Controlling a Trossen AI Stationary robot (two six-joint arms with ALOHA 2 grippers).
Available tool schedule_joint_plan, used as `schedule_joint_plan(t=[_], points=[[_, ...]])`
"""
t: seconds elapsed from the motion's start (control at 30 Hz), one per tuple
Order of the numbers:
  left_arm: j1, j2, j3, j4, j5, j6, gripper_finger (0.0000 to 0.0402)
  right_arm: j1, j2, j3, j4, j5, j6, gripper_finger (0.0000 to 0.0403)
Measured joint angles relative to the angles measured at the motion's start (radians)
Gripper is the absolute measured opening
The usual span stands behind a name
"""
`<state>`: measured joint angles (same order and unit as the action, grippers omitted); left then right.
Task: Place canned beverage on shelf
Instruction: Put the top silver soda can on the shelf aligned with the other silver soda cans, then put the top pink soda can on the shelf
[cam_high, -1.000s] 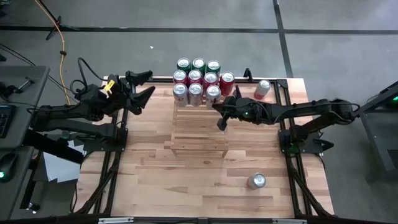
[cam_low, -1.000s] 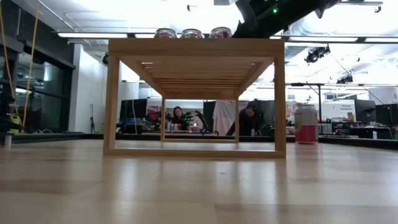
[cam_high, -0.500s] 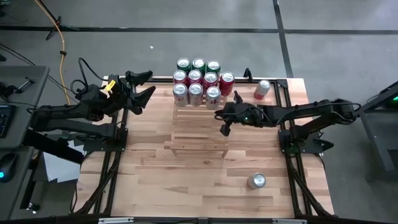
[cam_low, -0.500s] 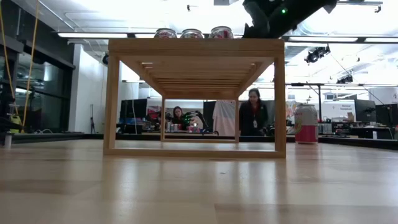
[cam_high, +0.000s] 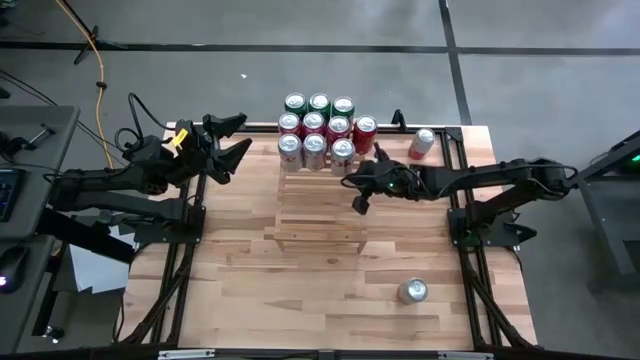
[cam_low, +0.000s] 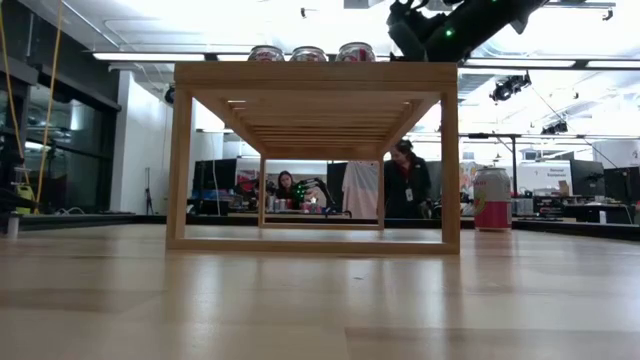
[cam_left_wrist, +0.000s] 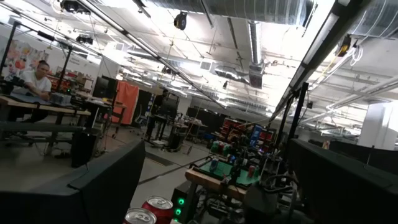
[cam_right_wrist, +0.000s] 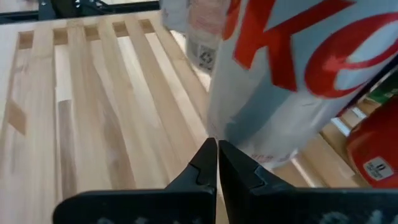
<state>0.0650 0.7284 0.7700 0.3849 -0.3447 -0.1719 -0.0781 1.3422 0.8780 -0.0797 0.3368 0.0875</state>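
Here the right gripper (cam_high: 358, 205) hangs empty, fingers pinched together.
It sits just beside the silver can (cam_right_wrist: 298, 68) on the slatted shelf (cam_high: 318, 215); the left gripper (cam_high: 235, 138) waits wide open.

grey concrete floor (cam_high: 520, 60) around the table, bright ceiling strip lights (cam_low: 150, 56), exposed ducting (cam_left_wrist: 255, 37), cluttered workbenches (cam_low: 590, 212) behind.

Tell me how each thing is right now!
Left claw: open, holding nothing, beside the shelf.
Right claw: shut, empty, over the shelf's edge.
Shelf: standing, cans at its far end.
Silver can: upright on the table.
Pale can: off the shelf.
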Motion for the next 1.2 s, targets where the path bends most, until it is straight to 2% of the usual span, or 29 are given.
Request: schedule_joint_plan(t=[0.8, 1.03, 1.2], points=[[0.0, 0.016, 0.0, -0.023, 0.0, 0.0, 0.0388, -0.018, -0.008, 0.0, 0.033, -0.02, -0.051, 0.0], [0.0, 0.0, 0.0, -0.093, 0.004, -0.01, 0.0388, 0.029, -0.121, 0.0, -0.029, -0.035, -0.035, 0.0], [0.0, -0.036, 0.0, -0.178, 0.058, -0.03, 0.0388, 0.067, -0.249, 0.0, -0.049, -0.069, 0.052, 0.0]])
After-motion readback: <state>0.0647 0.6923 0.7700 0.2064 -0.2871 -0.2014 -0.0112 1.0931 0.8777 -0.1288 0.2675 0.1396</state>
